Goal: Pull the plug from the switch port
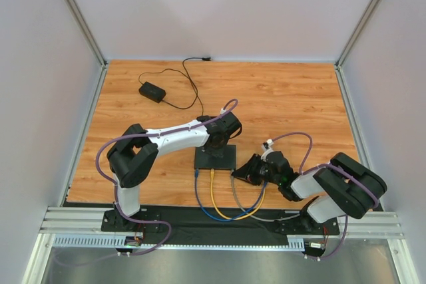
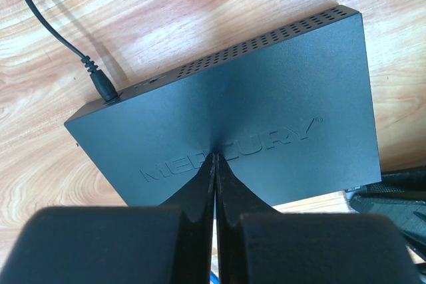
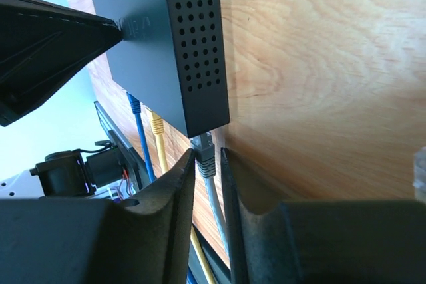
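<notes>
From above, the switch (image 1: 223, 161) lies near the middle of the wooden table (image 1: 299, 104). The left gripper (image 1: 214, 149) comes down on its top, and the right gripper (image 1: 241, 172) sits at its 4 o'clock corner. A blue cable (image 1: 200, 201), a yellow cable (image 1: 216, 204) and a grey cable (image 1: 238, 201) loop out from its 6 o'clock edge. A small power adapter (image 1: 152, 91) lies well apart at about 10 o'clock, with a thin black cord (image 1: 193, 88) trailing from it.

The left wrist view shows how that claw stands: it is clenched, fingertips (image 2: 210, 164) together and set on the switch's lid. It also shows a round power plug (image 2: 103, 88) in the far edge, and rows of vent holes along one side.

Only the right wrist view shows the grey plug (image 3: 205, 154). It is seated in the end port beside the yellow one, and the right fingers (image 3: 183, 177) stand close on either side of it — whether they actually pinch it, I cannot tell.

The table has an orange-brown plank grain. Pale walls (image 1: 219, 11) and aluminium posts (image 1: 76, 14) enclose it.

The lid carries one raised word — MERCURY.
</notes>
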